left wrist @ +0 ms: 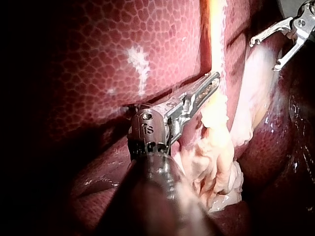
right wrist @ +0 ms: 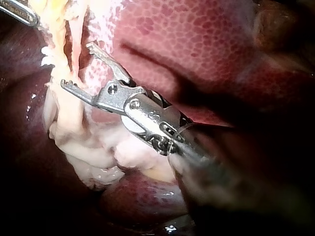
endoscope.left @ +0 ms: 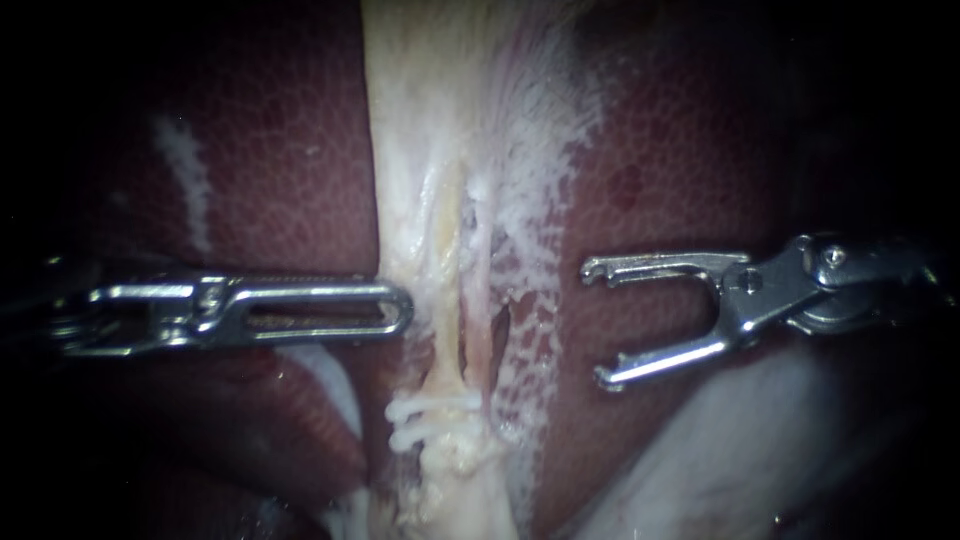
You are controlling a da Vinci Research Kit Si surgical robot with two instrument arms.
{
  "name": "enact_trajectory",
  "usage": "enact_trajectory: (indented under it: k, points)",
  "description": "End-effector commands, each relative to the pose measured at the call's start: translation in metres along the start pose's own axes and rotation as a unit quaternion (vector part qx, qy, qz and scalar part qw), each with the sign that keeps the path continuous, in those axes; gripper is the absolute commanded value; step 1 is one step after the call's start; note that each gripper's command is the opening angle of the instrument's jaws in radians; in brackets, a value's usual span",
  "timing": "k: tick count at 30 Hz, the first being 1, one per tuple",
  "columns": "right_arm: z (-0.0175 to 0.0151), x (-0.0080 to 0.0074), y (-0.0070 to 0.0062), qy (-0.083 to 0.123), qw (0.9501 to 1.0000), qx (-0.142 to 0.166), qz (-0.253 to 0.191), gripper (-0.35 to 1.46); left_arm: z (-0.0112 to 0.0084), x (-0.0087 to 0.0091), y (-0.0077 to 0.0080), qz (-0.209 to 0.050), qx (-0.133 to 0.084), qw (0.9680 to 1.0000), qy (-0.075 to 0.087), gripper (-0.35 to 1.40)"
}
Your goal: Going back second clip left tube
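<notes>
A pale band of tissue (endoscope.left: pixel 430 150) runs down the middle of the endoscope view between dark red liver lobes (endoscope.left: pixel 270 140). Within it lie two thin tubes: the left tube (endoscope.left: pixel 447 300) and another (endoscope.left: pixel 482 280) beside a small slit. Two white ridged clips cross the left tube low down. My left instrument (endoscope.left: pixel 400 305) has its jaws lying together, its tip touching the band's left edge (left wrist: pixel 214 78). My right instrument (endoscope.left: pixel 595 323) stands to the right of the band with its jaws wide open and empty (right wrist: pixel 78 65).
Spotted liver surface (left wrist: pixel 123 64) lies on both sides of the band. A smooth pale bulge (endoscope.left: pixel 720 450) sits under my right instrument. Lumpy white tissue (right wrist: pixel 98 152) gathers at the tubes' lower end. My left instrument's tip (right wrist: pixel 19 12) shows beyond the tubes in the right wrist view.
</notes>
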Motion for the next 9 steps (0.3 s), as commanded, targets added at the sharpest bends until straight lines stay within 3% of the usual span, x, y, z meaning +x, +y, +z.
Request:
enact_trajectory:
  k: [1, 9]
  points:
    - [0.0, 0.0, 0.0, 0.0, 1.0, 0.0, 0.0, 0.6, 0.0, 0.0, 0.0, 0.0, 0.0, 1.0, 0.001, -0.35]
    - [0.0, 0.0, 0.0, 0.0, 1.0, 0.0, 0.0, 0.6, 0.0, 0.0, -0.0001, 0.0, 0.0, 1.0, 0.001, -0.35]
